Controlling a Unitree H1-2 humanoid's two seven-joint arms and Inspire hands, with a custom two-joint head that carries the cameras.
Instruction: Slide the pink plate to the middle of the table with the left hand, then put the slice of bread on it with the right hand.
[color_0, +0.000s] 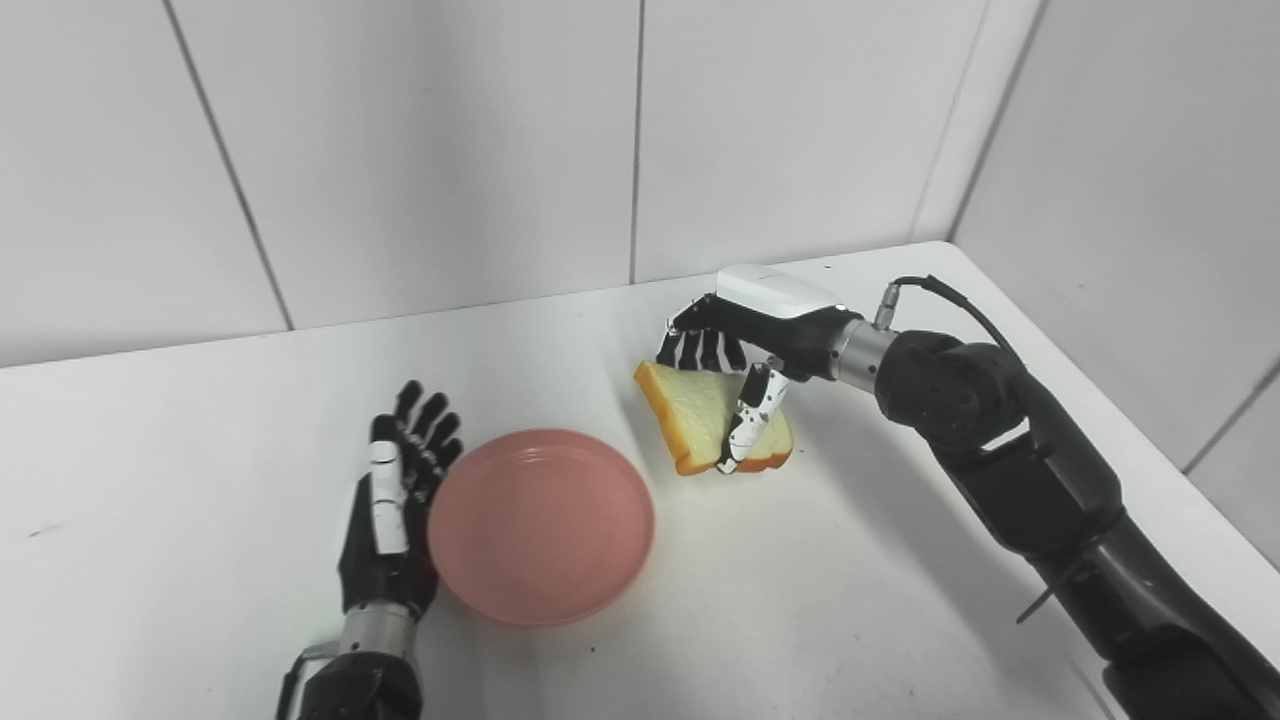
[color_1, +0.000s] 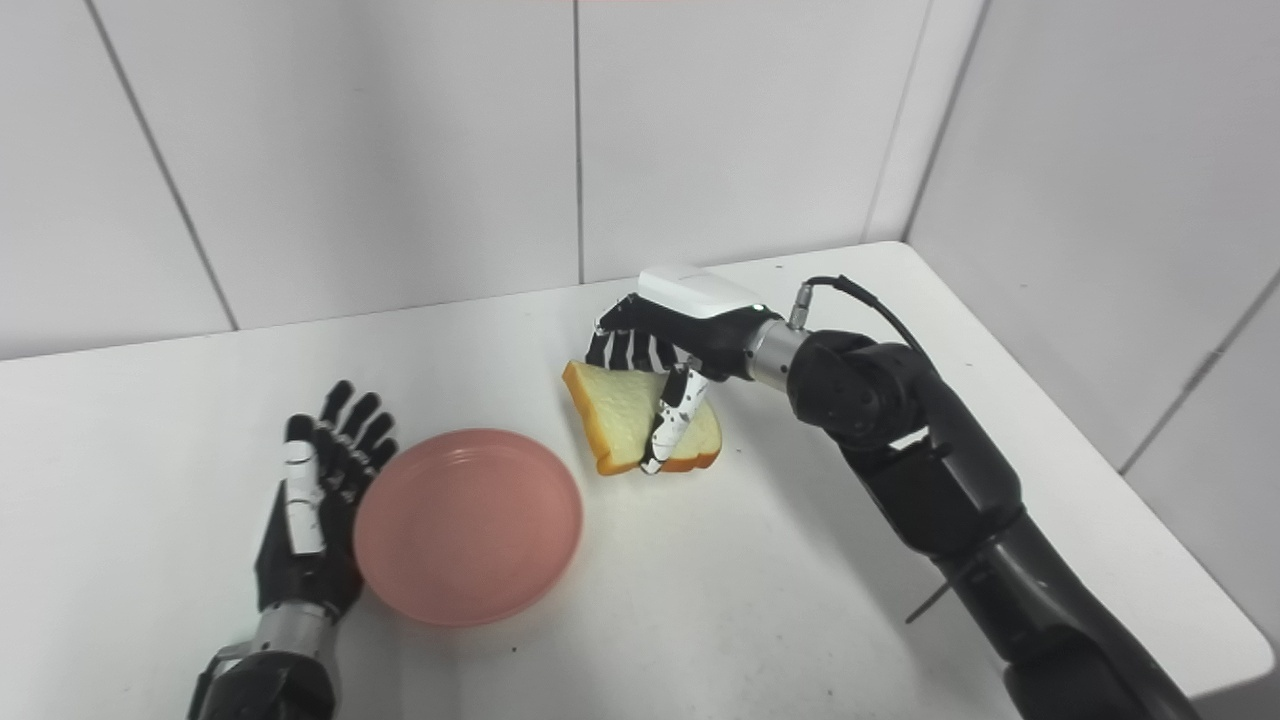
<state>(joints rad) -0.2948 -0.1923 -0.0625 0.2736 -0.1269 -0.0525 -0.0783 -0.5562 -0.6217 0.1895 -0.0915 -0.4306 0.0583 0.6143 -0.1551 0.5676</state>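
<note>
Left eye view shows the pink plate (color_0: 541, 525) at frame centre beside the flat, spread left hand (color_0: 392, 500), while the right hand (color_0: 745, 345) pinches the bread slice (color_0: 700, 415), not yet plated.

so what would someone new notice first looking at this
Probably the slice of bread, held tilted off the white table by the right hand just right of centre. Next comes the pink plate, empty, near the front middle. The left hand lies flat with fingers spread against the plate's left rim.
</note>
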